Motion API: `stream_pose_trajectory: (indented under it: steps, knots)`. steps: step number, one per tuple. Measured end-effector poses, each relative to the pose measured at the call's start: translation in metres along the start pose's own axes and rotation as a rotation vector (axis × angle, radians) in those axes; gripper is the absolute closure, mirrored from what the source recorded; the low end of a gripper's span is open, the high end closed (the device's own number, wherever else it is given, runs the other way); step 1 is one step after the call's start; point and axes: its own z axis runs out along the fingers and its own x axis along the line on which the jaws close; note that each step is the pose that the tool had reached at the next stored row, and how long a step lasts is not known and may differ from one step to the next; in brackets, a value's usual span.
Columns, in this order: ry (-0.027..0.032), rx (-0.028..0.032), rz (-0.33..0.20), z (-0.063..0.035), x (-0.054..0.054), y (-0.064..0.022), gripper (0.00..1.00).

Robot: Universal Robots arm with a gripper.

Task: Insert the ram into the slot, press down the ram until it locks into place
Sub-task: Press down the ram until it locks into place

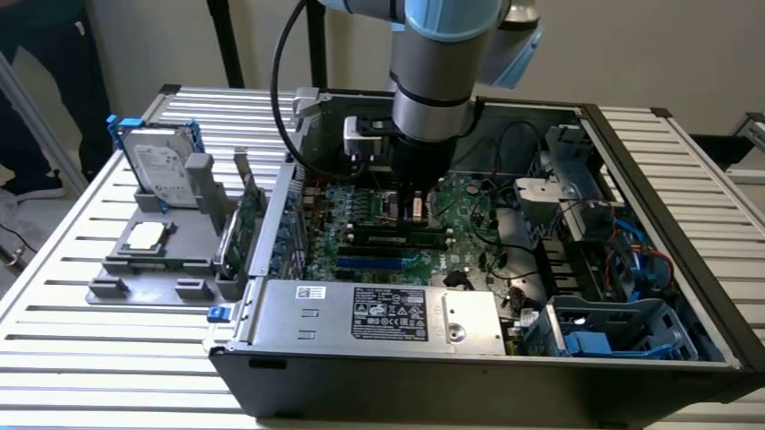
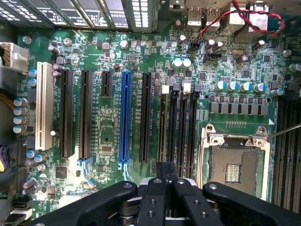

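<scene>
above the slot, perhaps the ram

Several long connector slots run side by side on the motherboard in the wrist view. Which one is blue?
The blue slot is the single one between the short black slot and a long black slot. All the others are black, apart from one white slot at the far side.

The ram, a long, thin, dark green stick, lies level along the slot at the motherboard's centre. In the wrist view it stands on edge in the slot, running from 12 to 6 o'clock.
</scene>
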Motion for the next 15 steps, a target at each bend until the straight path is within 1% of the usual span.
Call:
stream_pose_trajectory:
  steps: [3,4,5,6,7,10,14,15]
  knots:
    - [0.001,0.0104,0.0,0.004,0.0,0.0006,0.89]
    - [0.0012,0.0113,0.0,0.004,0.0,0.0005,0.89]
    - [0.0008,0.0115,0.0,0.0009,0.0,0.0005,0.89]
    - [-0.0019,0.0118,-0.001,-0.0026,0.0,0.0,0.89]
    - [-0.0011,0.0101,-0.001,-0.0074,0.0,0.0,0.89]
    - [-0.0011,0.0074,0.0,-0.0202,0.0,-0.0001,0.89]
    - [-0.0016,0.0006,0.0,-0.0368,0.002,-0.0018,0.89]
    - [-0.0019,-0.0005,0.0,-0.0387,0.003,-0.0019,0.89]
